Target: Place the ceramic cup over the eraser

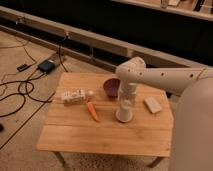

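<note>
The white ceramic cup [123,113] stands on the wooden table [75,132], right of the middle, wide end down. My gripper [126,99] is directly above the cup, at its top, with the white arm reaching in from the right. The black eraser is not visible; I cannot tell whether it lies under the cup.
A dark maroon bowl [111,87] sits just behind the cup. An orange carrot [92,111] lies to the cup's left, and a pale bottle-like item [75,96] lies further left. A pale flat block [152,105] lies to the right. Cables and a dark box [46,66] are on the floor at left.
</note>
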Controlling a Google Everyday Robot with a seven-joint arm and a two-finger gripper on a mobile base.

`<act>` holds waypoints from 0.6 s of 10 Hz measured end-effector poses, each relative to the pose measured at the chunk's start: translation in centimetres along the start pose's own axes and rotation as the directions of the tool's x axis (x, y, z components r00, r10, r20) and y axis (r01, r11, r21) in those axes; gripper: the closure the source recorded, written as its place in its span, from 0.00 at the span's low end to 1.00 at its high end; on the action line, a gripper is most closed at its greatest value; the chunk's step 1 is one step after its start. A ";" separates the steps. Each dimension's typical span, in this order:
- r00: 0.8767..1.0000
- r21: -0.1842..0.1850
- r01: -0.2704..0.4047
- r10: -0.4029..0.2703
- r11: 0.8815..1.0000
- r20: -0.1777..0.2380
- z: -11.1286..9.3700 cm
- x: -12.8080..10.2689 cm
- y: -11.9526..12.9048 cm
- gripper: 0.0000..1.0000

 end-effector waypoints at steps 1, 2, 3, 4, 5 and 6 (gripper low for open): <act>1.000 0.004 0.001 -0.001 1.000 0.005 -0.4 -0.1 0.0 0.20; 1.000 0.007 0.003 -0.003 1.000 0.014 -0.8 -0.2 0.1 0.20; 1.000 0.008 0.005 -0.005 1.000 0.019 -1.0 -0.3 0.2 0.20; 1.000 0.009 0.005 -0.005 1.000 0.018 -1.0 -0.2 0.2 0.20; 1.000 0.009 0.006 -0.006 1.000 0.019 -1.0 -0.3 0.2 0.20; 1.000 0.009 0.006 -0.006 1.000 0.019 -1.0 -0.3 0.2 0.20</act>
